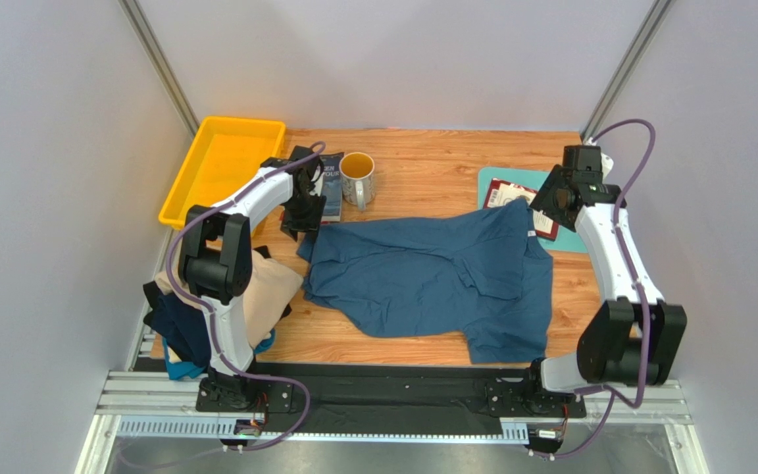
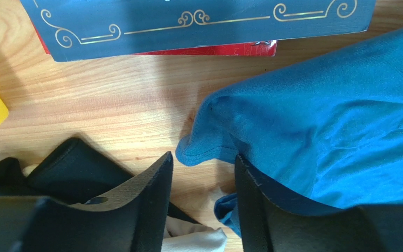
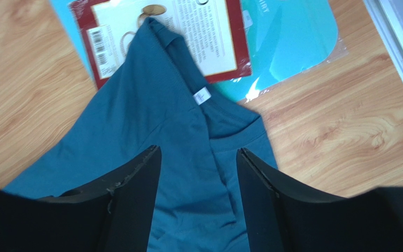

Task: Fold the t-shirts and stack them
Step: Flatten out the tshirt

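Teal-blue cotton is spread flat on the counter point(image 1: 432, 163): the large t-shirt point(image 1: 432, 281), its right edge lapped over a red-edged card point(image 3: 161, 31) whose barcode and print are too small to be read. A white neck tag point(image 3: 202, 96) is seen at the collar, its writing illegible. Left of that shirt, a beige t-shirt point(image 1: 272, 288) is heaped with a dark navy t-shirt point(image 1: 167, 321), both partly hidden by the left arm point(image 1: 217, 259). At the shirt's left corner the left pincer point(image 2: 203, 163) is held parted. Over the collar the right pincer point(image 3: 198, 152) is likewise parted, with nothing gripped.

Wooden table point(image 1: 432, 163): teal-blue t-shirt point(image 1: 422, 276), mug point(image 1: 357, 178)
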